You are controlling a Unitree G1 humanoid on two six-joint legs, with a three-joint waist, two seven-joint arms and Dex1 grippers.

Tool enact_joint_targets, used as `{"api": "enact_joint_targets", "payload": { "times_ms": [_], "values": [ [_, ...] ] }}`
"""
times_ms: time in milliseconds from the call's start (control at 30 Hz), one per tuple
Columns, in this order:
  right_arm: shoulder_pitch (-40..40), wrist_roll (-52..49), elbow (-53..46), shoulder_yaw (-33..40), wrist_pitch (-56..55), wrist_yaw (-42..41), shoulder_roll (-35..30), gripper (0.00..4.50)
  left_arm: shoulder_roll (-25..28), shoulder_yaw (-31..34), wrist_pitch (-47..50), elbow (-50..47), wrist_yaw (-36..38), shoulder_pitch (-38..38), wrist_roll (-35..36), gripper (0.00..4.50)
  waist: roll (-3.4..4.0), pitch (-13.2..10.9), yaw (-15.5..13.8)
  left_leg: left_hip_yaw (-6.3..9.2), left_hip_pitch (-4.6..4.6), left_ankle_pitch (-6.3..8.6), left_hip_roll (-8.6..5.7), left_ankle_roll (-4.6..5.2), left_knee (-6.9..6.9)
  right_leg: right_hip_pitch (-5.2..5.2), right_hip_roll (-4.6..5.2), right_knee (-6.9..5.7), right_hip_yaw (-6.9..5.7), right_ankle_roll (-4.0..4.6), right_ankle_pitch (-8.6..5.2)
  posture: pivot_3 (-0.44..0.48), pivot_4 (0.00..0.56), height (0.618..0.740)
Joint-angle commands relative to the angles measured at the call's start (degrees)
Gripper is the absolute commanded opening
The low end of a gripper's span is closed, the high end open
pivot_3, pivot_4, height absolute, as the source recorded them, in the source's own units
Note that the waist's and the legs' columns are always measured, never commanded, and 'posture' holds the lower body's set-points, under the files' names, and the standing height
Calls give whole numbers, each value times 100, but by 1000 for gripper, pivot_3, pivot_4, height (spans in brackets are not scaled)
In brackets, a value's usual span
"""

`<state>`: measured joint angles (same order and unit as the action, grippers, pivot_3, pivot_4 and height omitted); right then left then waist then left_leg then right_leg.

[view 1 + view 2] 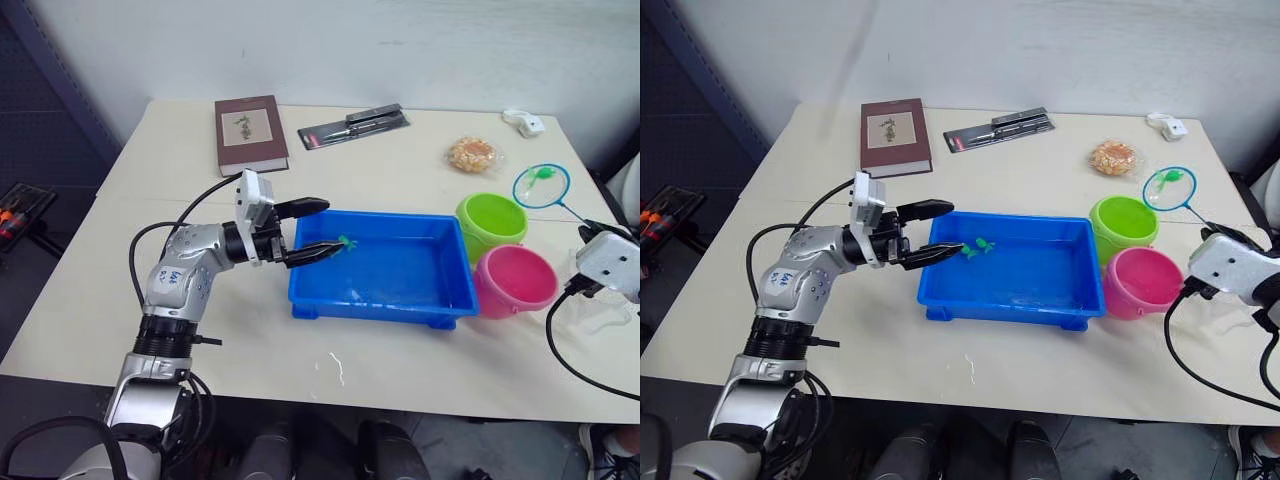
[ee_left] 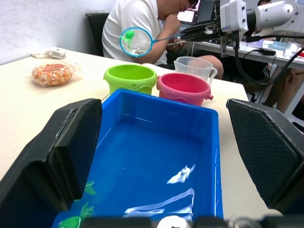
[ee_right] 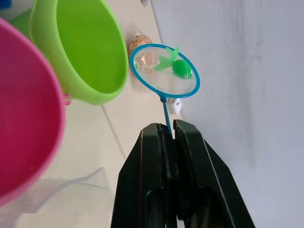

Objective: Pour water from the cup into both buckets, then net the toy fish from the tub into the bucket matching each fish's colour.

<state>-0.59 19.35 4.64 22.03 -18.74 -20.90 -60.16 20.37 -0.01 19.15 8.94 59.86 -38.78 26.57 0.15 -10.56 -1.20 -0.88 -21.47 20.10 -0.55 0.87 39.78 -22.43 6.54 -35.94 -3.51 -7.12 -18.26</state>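
Holding the net (image 3: pixel 165 70) by its thin stiff stick, my right pincer (image 3: pixel 166 130) is clenched on it, with a green fish (image 3: pixel 176 65) lying in the mesh just beside the green bucket (image 1: pixel 491 222); I judge the fish light and slick, so the hoop must stay level until it is over that bucket. My left pincer (image 1: pixel 318 230) is released, spread across the near end of the smooth, rigid blue tub (image 1: pixel 384 298) on the bench (image 1: pixel 120 290), where more green fish (image 1: pixel 978 246) float, with the pink bucket (image 1: pixel 514 279) and clear cup (image 2: pixel 194 68) alongside.
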Motion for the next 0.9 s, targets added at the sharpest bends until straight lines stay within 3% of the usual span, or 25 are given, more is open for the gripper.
{"api": "enact_joint_targets", "payload": {
  "times_ms": [33,267,700,767,900],
  "values": [
    [28,765,170,-146,-608,624,-316,0,-9,58,-115,-158,-34,-49,48,4488,0,0,2,0,0,0,0,-1,0,0,0,0,0,0,0,0,150,738],
    [-32,1938,382,-495,-714,1458,-580,0,-13,51,-156,-156,-41,-17,51,4488,0,0,3,-3,0,-1,0,-2,0,0,0,0,2,0,0,0,150,738],
    [19,1983,568,-486,-638,1599,-687,0,-16,41,-221,-113,-3,-5,47,4488,0,0,7,-4,0,-1,1,-3,-1,0,-1,0,1,0,0,0,150,738],
    [18,1324,302,-194,-651,1447,-446,0,40,78,-226,-134,17,44,54,4488,0,0,7,-4,0,-1,1,-3,0,0,-1,0,1,0,0,0,150,738],
    [-24,-1435,-593,119,-4,-156,99,0,420,280,-202,-121,177,220,102,4488,-2,-1,44,0,2,-2,7,-6,-4,2,-6,3,-2,0,0,0,150,738]
  ]
}}
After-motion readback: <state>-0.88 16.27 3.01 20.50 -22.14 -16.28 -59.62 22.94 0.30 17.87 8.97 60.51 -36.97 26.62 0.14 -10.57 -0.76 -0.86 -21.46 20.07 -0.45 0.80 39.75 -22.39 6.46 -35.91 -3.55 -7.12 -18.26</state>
